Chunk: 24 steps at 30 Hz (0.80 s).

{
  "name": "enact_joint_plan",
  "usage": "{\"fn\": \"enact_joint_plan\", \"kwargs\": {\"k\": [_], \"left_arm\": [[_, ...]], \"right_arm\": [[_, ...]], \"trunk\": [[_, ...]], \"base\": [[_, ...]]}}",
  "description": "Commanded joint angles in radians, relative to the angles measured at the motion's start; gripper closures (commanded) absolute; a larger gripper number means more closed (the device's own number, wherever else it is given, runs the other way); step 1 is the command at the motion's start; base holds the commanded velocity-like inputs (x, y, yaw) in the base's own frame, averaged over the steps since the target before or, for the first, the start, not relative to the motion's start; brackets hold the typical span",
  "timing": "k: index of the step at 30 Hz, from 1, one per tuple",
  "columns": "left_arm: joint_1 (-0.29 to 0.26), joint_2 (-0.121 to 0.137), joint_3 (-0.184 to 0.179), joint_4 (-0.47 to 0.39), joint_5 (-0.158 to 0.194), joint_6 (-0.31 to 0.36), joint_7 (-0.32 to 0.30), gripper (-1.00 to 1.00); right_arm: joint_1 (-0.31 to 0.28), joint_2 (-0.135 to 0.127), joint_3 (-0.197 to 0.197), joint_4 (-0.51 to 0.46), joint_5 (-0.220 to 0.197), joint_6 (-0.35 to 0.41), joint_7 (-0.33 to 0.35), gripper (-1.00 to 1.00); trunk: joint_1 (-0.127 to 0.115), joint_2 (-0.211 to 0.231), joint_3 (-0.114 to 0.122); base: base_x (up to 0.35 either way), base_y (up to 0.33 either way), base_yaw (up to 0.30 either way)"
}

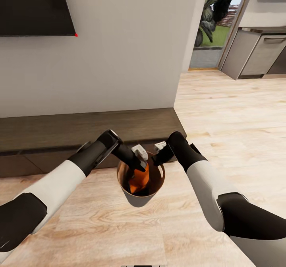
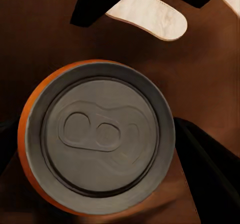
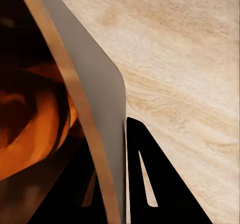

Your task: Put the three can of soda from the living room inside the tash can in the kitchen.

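Holding the trash can (image 1: 140,197) by its rim above the floor, the right pincer (image 1: 159,149) is clamped on its wall; the left pincer (image 1: 140,155) grips a light, slick, dentable soda can (image 2: 97,136) inside it, best grasped round the sides

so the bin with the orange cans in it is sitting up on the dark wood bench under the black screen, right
Not quite. In the head view the bin with the orange cans is in front of the dark wood bench, over the light wood floor, with both arms at its rim. The bench does run below the black screen.
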<state>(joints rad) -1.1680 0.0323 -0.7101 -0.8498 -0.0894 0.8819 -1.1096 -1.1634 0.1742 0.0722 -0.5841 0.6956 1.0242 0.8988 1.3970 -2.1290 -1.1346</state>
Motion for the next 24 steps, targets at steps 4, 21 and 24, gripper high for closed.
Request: {"fn": "enact_joint_plan", "kwargs": {"k": [4, 21, 24], "left_arm": [[0.001, -0.001, -0.010, 0.002, -0.015, -0.005, 0.000, -1.00], [0.001, 0.007, -0.006, -0.023, -0.006, -0.014, -0.007, -1.00], [0.001, 0.023, -0.004, -0.053, -0.001, -0.016, -0.013, -1.00]], "right_arm": [[-0.001, 0.000, -0.005, 0.000, -0.053, 0.023, 0.007, 1.00], [-0.001, -0.003, -0.005, 0.001, -0.053, 0.023, 0.006, 1.00], [-0.001, -0.005, -0.005, 0.001, -0.053, 0.023, 0.006, 1.00]], "trunk": [[0.000, 0.000, 0.000], [0.000, 0.000, 0.000], [0.000, 0.000, 0.000]], "base": [[0.000, 0.000, 0.000], [0.000, 0.000, 0.000], [0.000, 0.000, 0.000]]}}
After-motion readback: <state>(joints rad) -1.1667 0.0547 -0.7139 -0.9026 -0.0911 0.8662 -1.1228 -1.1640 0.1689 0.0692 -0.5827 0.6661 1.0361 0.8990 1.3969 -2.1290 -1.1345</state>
